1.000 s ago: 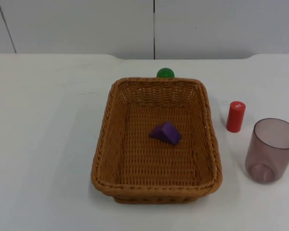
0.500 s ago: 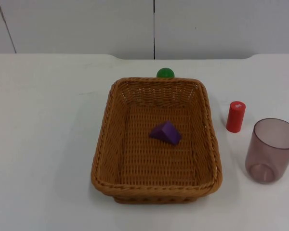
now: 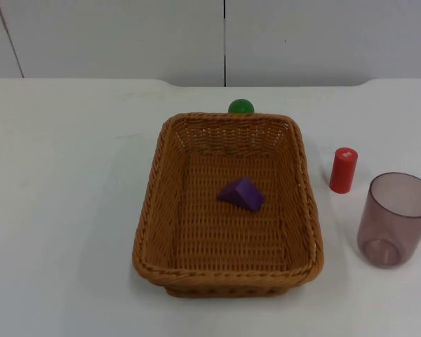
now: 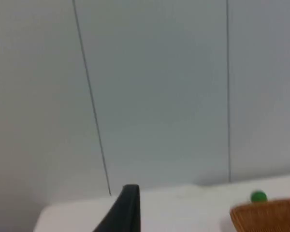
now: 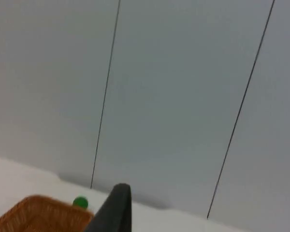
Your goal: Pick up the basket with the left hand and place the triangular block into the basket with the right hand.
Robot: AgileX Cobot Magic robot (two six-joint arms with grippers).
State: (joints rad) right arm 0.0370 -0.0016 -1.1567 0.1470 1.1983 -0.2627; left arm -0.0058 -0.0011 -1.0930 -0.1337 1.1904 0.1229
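No shift: block [image 3: 242,193] in basket [image 3: 154,210]

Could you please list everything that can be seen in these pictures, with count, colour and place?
basket: one, brown wicker, on the middle of the table.
triangular block: one, purple, lying inside the basket.
ball: one, green, just behind the basket's far rim.
cylinder: one, red, upright, right of the basket.
cup: one, translucent pinkish, upright, in front of the cylinder.
table: one, white, ending at the grey wall.
left gripper: black fingertip, raised, facing the wall.
right gripper: black fingertip, likewise raised.
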